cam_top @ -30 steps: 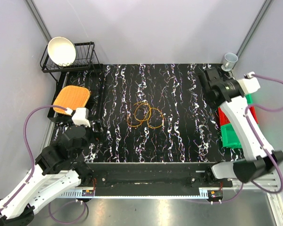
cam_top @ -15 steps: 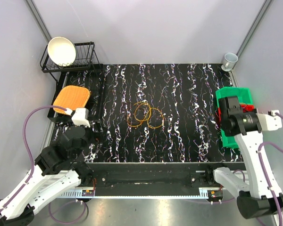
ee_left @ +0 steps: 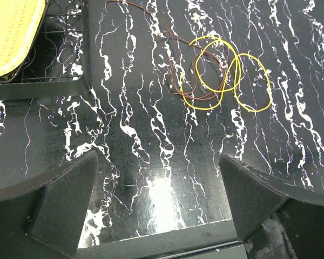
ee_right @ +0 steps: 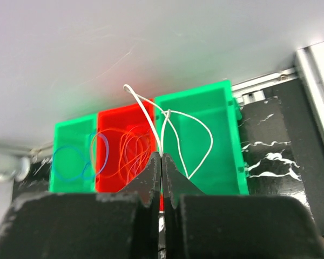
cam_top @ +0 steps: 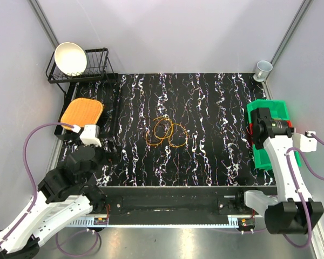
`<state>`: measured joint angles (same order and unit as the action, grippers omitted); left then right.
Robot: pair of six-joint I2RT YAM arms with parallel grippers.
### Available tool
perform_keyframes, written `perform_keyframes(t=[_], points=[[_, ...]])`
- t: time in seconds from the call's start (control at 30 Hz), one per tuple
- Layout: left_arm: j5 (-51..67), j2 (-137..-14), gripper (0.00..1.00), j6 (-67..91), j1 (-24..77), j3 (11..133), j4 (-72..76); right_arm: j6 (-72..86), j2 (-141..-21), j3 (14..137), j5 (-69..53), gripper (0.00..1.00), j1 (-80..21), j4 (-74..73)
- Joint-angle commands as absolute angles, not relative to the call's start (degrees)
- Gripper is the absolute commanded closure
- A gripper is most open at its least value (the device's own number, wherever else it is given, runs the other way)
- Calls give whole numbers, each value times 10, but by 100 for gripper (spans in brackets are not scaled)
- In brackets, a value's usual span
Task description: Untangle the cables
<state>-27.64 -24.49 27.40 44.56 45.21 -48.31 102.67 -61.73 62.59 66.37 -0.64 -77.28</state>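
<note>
Sorting the thin white cable point(ee_right: 205, 141) into a bin appears to be the step in hand. The right gripper point(ee_right: 161, 156) is clamped on it above the green plastic bin point(ee_right: 227, 124), beside the red bin point(ee_right: 114, 125) holding orange wires point(ee_right: 132, 154). Lower before releasing, so the springy loop lands inside. The left gripper point(ee_left: 159, 197) is spread wide, holding nothing, near the looped yellow and brown cables point(ee_left: 222, 75) on the black marbled table point(cam_top: 205, 108).
</note>
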Motion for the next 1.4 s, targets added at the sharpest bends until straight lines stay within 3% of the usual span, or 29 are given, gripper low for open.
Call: perform_keyframes(t=[0.0,0.47,0.53,0.63,0.73,0.83,0.97,1.03,1.13,1.2,1.37], points=[[-271,-234,1,272,446,446,-455,1063,-649,642,686,100,46,-927],[-274,-228,1,273,455,446,-456,1072,-688,651,680,98,82,-928],[-274,-228,1,273,456,446,-456,1028,-694,662,686,60,82,-906],[-274,-229,1,273,456,446,-457,953,-722,692,681,17,82,-873],[-274,-229,1,273,458,446,-457,934,-753,719,679,6,82,-881],[-278,-227,1,275,459,446,-457,933,-766,727,669,2,82,-885],[-280,-228,1,276,460,446,-457,854,-769,757,633,4,81,-852],[-281,-233,1,275,459,446,-457,657,-757,751,578,1,81,-712],[-285,-245,1,275,460,447,-458,509,-720,727,437,0,79,-574],[-285,-251,1,275,460,447,-458,456,-693,717,328,2,57,-526],[-301,-270,1,279,460,451,-464,301,-623,703,210,0,-68,-363]])
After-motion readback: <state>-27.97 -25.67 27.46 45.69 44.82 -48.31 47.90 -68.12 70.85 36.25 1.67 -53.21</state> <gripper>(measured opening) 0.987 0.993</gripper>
